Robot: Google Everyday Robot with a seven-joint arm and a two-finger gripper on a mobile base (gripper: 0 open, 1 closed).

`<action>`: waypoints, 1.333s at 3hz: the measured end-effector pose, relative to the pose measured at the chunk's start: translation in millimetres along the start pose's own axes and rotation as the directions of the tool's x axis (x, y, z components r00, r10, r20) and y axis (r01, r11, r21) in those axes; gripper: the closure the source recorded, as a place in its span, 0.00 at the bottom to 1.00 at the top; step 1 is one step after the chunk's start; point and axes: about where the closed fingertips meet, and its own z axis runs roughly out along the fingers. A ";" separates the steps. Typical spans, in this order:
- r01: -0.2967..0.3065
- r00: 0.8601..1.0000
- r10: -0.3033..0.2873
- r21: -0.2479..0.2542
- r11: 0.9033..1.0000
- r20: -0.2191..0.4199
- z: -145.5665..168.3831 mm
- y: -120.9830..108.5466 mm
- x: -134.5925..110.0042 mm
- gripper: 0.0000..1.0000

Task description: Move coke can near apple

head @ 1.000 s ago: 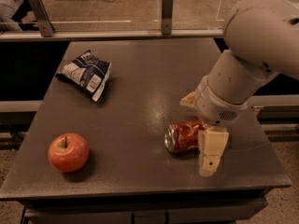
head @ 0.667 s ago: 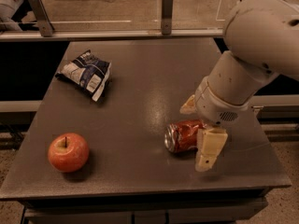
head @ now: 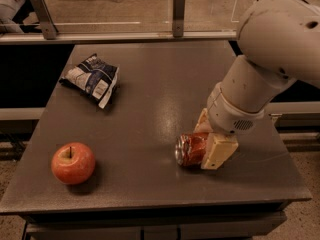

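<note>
Squeeze only gently on the light, thin-walled, slippery coke can (head: 191,149), lying with its mid-body between the gripper's (head: 208,140) closing fingers.

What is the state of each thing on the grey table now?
Dented red metal coke can: lying on its side, silver end leftward.
Round red-orange apple: upright, stem up, untouched.
Crumpled blue-and-white snack bag: lying flat, untouched.
Cream two-finger gripper: down at the table, closing on the can.
</note>
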 end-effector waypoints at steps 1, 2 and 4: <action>-0.003 1.000 0.003 -0.009 1.000 0.026 -11.3 -7.5 -10.8 0.88; 0.007 0.997 -0.006 -0.009 1.000 0.070 -35.0 -22.7 -37.1 1.00; 0.043 0.989 -0.039 -0.023 0.999 0.139 -44.7 -54.4 -112.2 1.00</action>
